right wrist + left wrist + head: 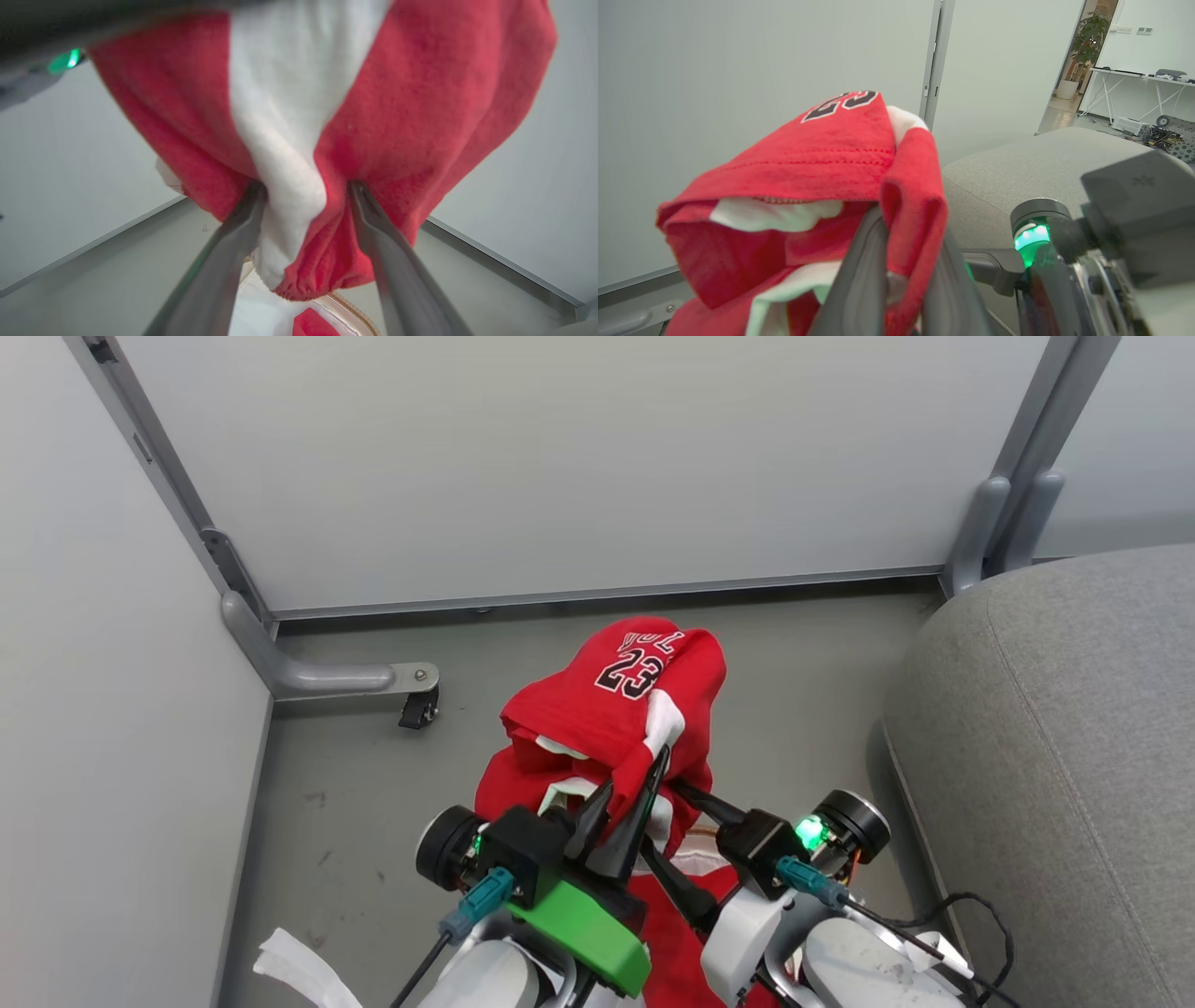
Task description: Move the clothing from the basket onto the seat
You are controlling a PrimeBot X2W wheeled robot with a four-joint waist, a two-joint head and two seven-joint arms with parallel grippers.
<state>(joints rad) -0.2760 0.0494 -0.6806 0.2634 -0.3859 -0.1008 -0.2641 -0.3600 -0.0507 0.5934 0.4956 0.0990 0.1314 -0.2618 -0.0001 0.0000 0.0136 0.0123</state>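
Your left hand [908, 224] pinches a fold of the fleecy red jersey [597, 700]; your right hand [306, 186] is closing on its bunched red-and-white cloth.

Left pincer [906, 228] and right pincer [306, 186] close together, only the left clamped.

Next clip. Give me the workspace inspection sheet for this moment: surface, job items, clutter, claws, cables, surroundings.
Surface: grey floor, a few dark scuffs.
Job's things: red number-23 jersey held up in the air; basket below it, a plain red piece inside; grey seat at the right.
Clutter: white strip on the floor.
Claws: left claw shut on the jersey, right claw still closing on it.
Cables: black cable looped beside the right arm, near the seat.
Surroundings: pale partition panels, grey caster foot.
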